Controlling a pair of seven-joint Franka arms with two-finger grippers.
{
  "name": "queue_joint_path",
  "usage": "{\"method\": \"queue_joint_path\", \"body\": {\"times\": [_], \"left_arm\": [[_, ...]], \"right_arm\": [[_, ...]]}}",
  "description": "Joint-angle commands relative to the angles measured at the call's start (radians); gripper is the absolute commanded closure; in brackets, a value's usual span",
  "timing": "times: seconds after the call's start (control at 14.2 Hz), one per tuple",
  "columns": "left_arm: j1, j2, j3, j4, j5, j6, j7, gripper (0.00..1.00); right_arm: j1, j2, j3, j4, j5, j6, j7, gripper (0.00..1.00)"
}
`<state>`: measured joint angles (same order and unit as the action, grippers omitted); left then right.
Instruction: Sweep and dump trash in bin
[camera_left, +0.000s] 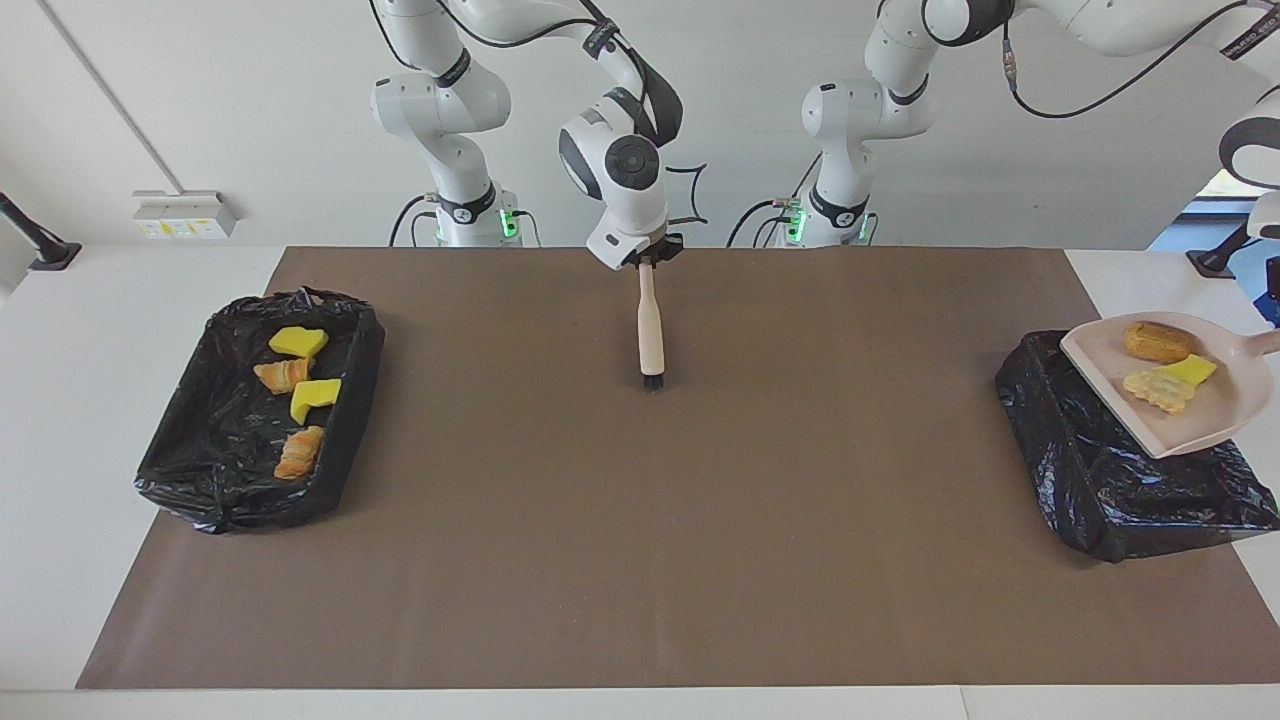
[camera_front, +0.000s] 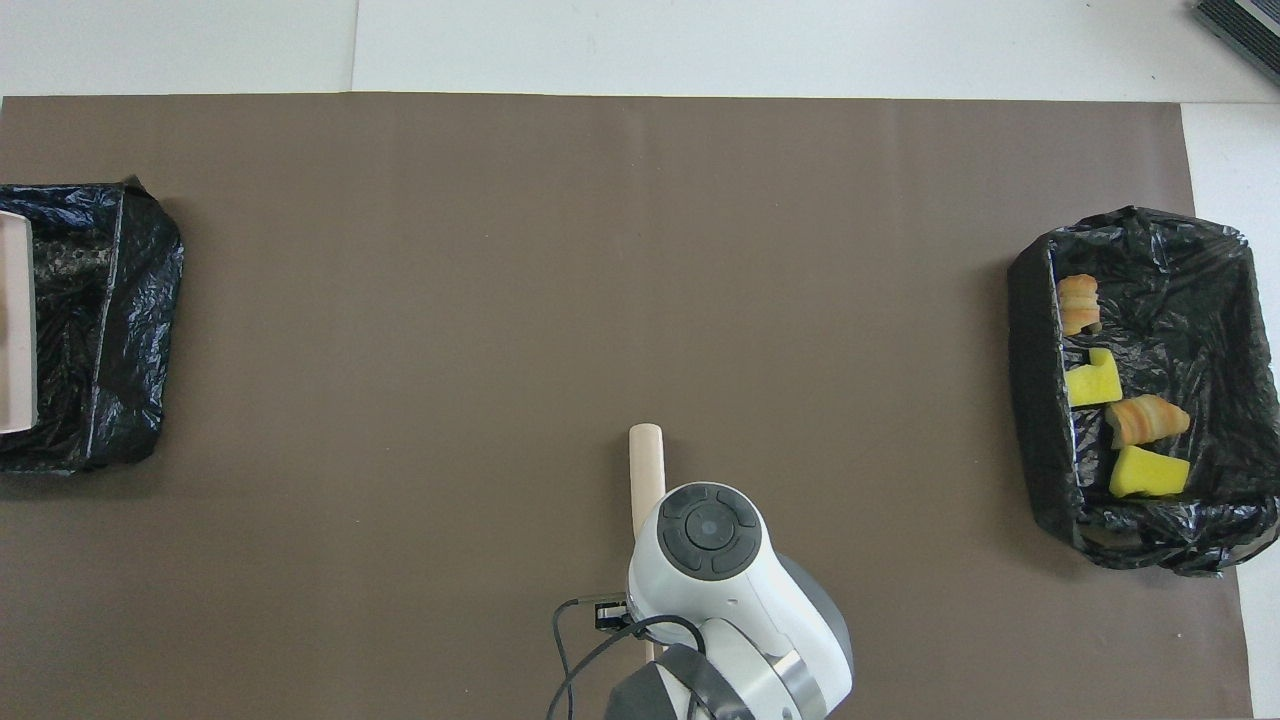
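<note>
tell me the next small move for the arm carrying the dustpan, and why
Probably tip the dustpan further so its open lip drops toward the bin beneath it. It hangs tilted over the black-lined bin with three scraps on it, so tilting further should slide them in.

Four trash scraps (camera_left: 291, 400) lie in bag-lined bin (camera_left: 350, 400); three more (camera_left: 1165, 368) ride tilted pink dustpan (camera_left: 1180, 425) over second bin (camera_left: 1080, 460).

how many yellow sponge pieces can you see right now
3. Two sponge pieces lie in the bin at the right arm's end; one rides in the dustpan over the other bin.
</note>
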<state>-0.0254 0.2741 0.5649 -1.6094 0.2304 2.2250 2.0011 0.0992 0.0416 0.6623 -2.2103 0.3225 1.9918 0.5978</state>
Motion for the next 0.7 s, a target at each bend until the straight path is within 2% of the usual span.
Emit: {"method": "queue_joint_path", "body": {"times": [0.0,0.28,0.42,0.63], "left_arm": [[-0.019,0.014,0.01,0.029,0.12,0.001,-0.057,1.0],[-0.042,0.014,0.006,0.048,0.334,-0.08,-0.093,1.0],[-0.048,0.014,0.001,0.081,0.374,-0.136,-0.123,1.0],[-0.05,0.014,0.001,0.153,0.406,-0.152,-0.119,1.0]], "right_arm": [[-0.006,0.023,0.011,-0.009,0.009,0.051,0.042,1.0],[-0.001,0.034,0.013,-0.011,0.007,0.062,0.033,1.0],[0.001,0.035,0.014,-0.012,-0.005,0.064,0.019,1.0],[0.002,0.035,0.014,-0.025,-0.005,0.081,0.007,1.0]]}}
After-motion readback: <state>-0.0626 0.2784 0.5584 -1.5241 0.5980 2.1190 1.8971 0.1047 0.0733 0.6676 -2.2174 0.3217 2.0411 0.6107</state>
